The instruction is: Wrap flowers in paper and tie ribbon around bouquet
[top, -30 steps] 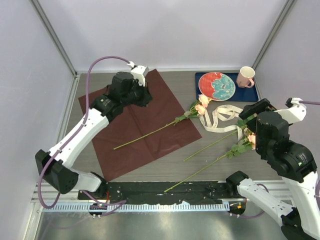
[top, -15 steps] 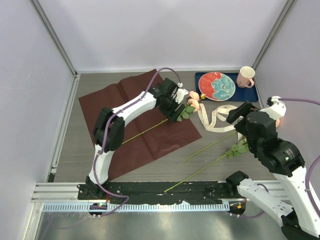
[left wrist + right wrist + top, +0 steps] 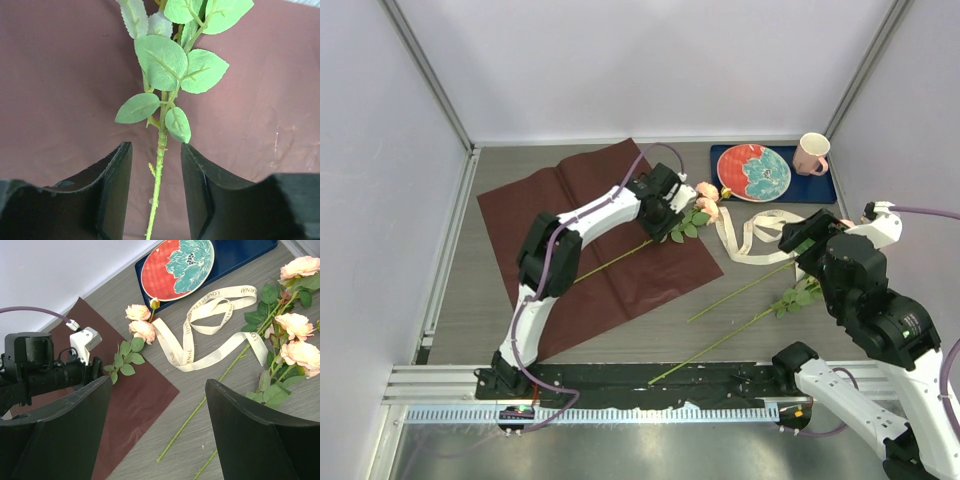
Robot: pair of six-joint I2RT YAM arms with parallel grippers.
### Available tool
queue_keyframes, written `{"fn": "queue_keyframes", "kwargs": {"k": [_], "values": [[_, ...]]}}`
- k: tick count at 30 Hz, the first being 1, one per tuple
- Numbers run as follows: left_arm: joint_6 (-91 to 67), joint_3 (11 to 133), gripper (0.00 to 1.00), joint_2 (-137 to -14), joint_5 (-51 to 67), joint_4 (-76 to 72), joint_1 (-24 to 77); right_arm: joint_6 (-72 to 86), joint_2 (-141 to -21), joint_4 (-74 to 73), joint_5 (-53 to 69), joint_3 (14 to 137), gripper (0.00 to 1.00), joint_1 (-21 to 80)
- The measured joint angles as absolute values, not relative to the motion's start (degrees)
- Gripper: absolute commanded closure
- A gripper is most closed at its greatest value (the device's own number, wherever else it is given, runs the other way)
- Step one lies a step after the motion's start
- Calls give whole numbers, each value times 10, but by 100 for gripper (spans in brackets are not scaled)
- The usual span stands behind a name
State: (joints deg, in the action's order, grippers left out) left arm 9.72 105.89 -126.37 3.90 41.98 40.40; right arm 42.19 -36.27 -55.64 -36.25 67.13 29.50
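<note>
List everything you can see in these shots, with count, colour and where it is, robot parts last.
paper: one, dark red, flat on the table's left half
rose: one stem, peach blooms, lying across the paper's right corner
loose roses: two stems, peach blooms, on bare table at right
ribbon: one, cream, looped between paper and loose roses
mat: one, dark blue, far right
plate: one, red with teal flower, on mat
mug: one, pink, on mat's right end
table: one, grey wood
left claw: one, black, open astride the rose's stem
right claw: one, black, open, above the loose roses
</note>
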Motion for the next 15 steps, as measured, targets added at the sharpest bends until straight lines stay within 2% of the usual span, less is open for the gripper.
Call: {"fn": "queue_keyframes", "kwargs": {"k": [5, 7, 8, 11, 13, 15], "values": [[100, 1059, 51, -1289, 32, 419, 410, 422, -363, -556, -356, 665, 18, 295], [100, 1059, 54, -1297, 33, 419, 412, 422, -363, -556, -354, 665, 18, 295], [100, 1059, 68, -1300, 33, 419, 412, 422, -363, -556, -352, 665, 18, 295], [98, 1065, 88, -1303, 35, 420, 413, 422, -361, -556, -350, 665, 18, 295], [96, 1069, 90, -1304, 33, 421, 416, 423, -359, -556, -348, 665, 18, 295], [95, 1073, 98, -1303, 27, 421, 420, 423, -356, -557, -348, 665, 18, 295]]}}
